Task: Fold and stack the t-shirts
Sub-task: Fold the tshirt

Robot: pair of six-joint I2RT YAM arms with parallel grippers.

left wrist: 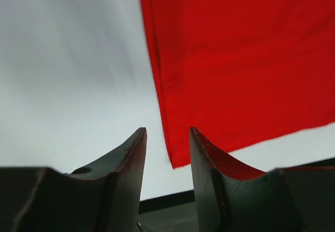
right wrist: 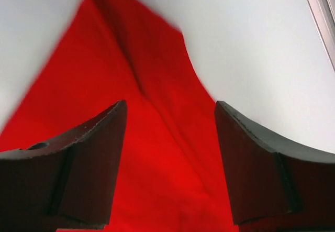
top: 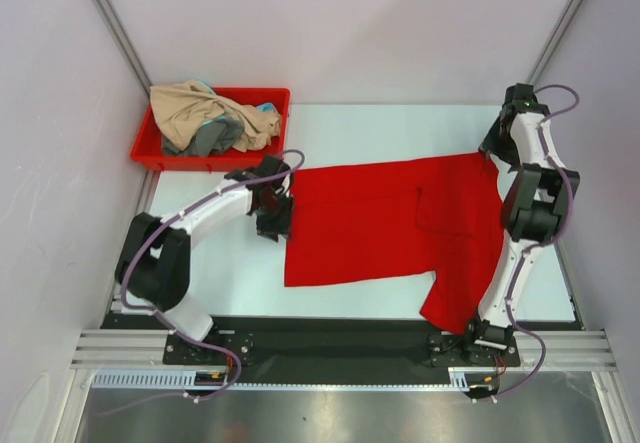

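Red shirt (top: pixel 380 218) lay spread flat across the middle of the worktop (top: pixel 340 123), its hem toward the left edge and its collar end toward the right edge; one sleeve (top: pixel 455 298) trailed toward the near right corner beside the right arm's base. The other shirts (top: pixel 210 118), beige-tan with grey and a little light blue showing, sat bunched in the tray (top: pixel 150 153) at the far left corner, unfolded.

Left gripper (left wrist: pixel 167 158) hung over the hem near its middle, jaws parted by a narrow gap and holding nothing; in the left wrist view the cloth edge ran between the fingers (left wrist: pixel 128 161) without being pinched. Right gripper (right wrist: pixel 170 153) hovered over the far right part of the shirt, jaws spread wide and empty, with a raised ridge of cloth (right wrist: pixel 141 69) visible between them.

Handling, as judged: the shirt looked light, thin and wholly limp, so it would sag and drag from any single hold and crease wherever it was pushed. It seemed neither fragile nor slippery against the pads. The best holds appeared to be hem corners, shoulder seams and sleeve ends, where doubled cloth gives a firmer bite, taken by both arms at matching points so the fold stays square
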